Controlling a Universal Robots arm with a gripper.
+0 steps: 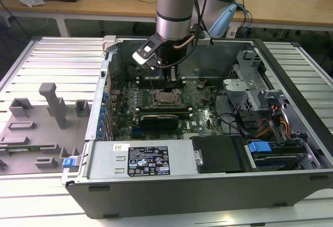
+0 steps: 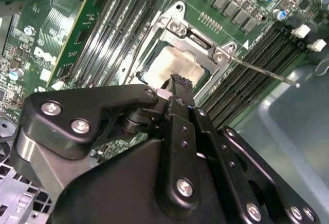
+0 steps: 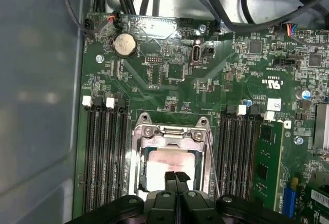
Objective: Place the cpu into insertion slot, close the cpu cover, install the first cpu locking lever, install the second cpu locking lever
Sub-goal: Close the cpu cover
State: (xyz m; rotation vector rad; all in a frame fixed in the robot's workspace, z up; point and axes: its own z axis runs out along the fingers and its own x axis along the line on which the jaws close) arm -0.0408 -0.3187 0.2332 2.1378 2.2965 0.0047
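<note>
Cpu (image 3: 165,160) sits in the insertion slot (image 1: 157,100), framed by the cpu cover (image 3: 172,131); the gripper (image 3: 175,175) hangs close over it, jaws pressed together on nothing. I judge that any push should land on frame or lever, not the chip's lid. The second wrist view shows a locking lever (image 2: 262,72) jutting free, while the exterior view places the arm inside the computer case (image 1: 208,190).

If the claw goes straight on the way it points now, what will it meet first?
Probably the cpu, framed by the cpu cover: the shut claw points down at its pale top. The gap is hard to judge.
</note>
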